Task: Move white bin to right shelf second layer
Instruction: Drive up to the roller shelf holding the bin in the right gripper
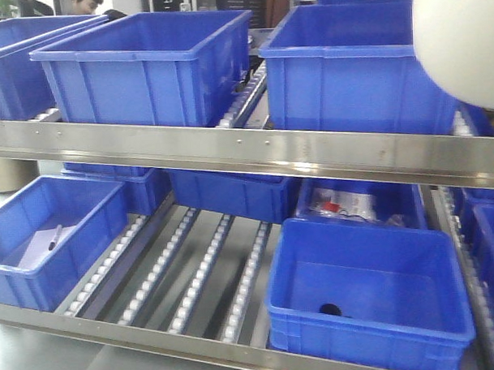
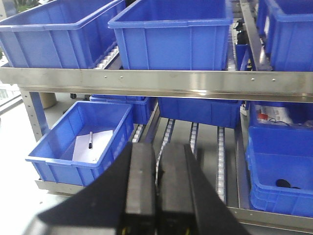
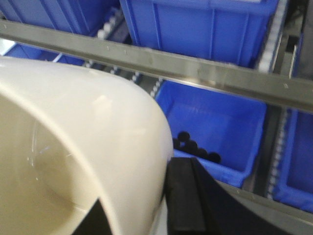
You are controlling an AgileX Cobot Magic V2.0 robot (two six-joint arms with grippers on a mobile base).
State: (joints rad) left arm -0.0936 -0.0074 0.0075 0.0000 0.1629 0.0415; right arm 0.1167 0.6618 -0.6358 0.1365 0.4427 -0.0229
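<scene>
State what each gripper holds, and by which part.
Right gripper clamps the white bin by its rim wall; left gripper is shut on nothing.

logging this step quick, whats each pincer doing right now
left pincer: closed, holding nothing
right pincer: closed on the rim of the white bin

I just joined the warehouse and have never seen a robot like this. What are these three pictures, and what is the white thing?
It is a mobile robot with two arms, each ending in a gripper with its own camera. The front view faces a steel roller shelf holding blue crates. The left wrist view shows the left gripper, shut and empty. The right wrist view shows the right gripper clamped on the rim of a white bin, which also shows in the front view's top right corner.
</scene>
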